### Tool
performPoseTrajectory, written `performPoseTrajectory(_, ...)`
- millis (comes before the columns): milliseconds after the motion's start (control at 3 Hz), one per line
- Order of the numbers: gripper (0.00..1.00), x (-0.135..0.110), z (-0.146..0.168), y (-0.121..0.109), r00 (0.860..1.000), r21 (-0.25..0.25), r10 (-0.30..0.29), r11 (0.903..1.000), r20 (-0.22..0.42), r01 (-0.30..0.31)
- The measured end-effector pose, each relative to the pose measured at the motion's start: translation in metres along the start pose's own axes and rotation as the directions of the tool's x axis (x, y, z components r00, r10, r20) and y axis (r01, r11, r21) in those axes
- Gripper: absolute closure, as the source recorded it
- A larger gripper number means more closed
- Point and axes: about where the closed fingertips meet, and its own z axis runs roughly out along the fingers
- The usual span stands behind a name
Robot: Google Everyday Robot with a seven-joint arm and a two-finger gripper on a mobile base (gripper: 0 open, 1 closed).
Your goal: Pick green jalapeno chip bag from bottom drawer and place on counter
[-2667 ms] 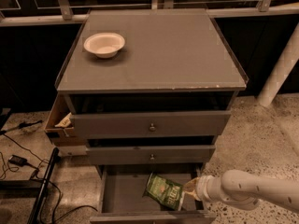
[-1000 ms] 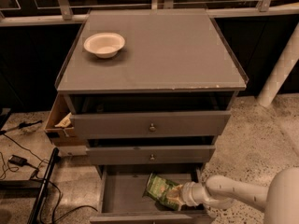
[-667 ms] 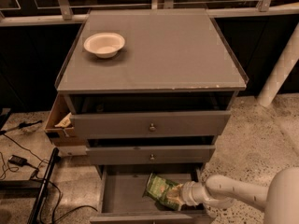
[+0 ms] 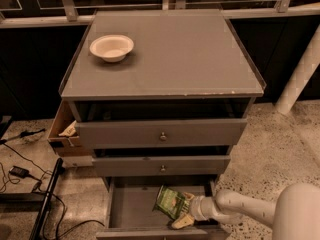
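Note:
The green jalapeno chip bag lies in the open bottom drawer, toward its right side, with its whitish end pointing right. My gripper reaches in from the right at the end of the pale arm and sits right at the bag's right end, touching or nearly touching it. The counter is the wide grey top of the cabinet above, with a chipped front edge.
A white bowl stands at the counter's back left. The two knobbed drawers above stand slightly pulled out over the bottom drawer. A cardboard box sticks out at the cabinet's left. Cables lie on the floor at left.
My gripper moved left along the drawer up to the bag's right end, opened, and is still moving, mostly down. The bag has barely shifted.

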Motion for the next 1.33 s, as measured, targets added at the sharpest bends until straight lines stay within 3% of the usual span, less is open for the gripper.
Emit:
performPoseTrajectory(333, 0.29, 0.003, 0.026, -0.008, 1.000, 0.017, -0.012, 0.9998, 0.012, 0.012)
performPoseTrajectory(1333, 0.19, 0.016, 0.099, -0.034, 0.997, 0.084, -0.051, 0.9954, 0.054, 0.046)
